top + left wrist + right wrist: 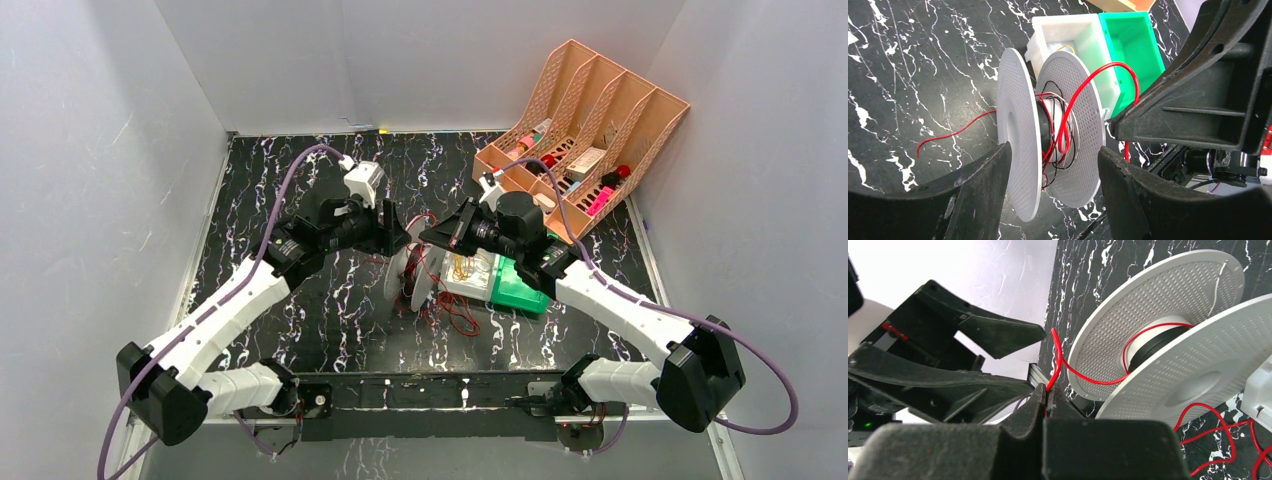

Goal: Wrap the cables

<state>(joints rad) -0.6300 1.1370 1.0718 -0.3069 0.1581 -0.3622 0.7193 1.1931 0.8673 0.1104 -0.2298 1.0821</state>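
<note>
Both arms reach forward from the near edge and angle inward, wrists meeting over the middle of the table (300, 330).

Left gripper (397, 238): jaws parted wide, both fingers in the air off to one side of the white spool (408, 282); nothing between them.

Right gripper (432, 236): jaws pinched together on a red strand of the cables (1058, 357), tips close to the left gripper's.

The strand runs from the spool's core up to that pinch. Loose red loops lie on the table nearward of the spool, below a white box (470, 275) and a green box (520, 290).
</note>
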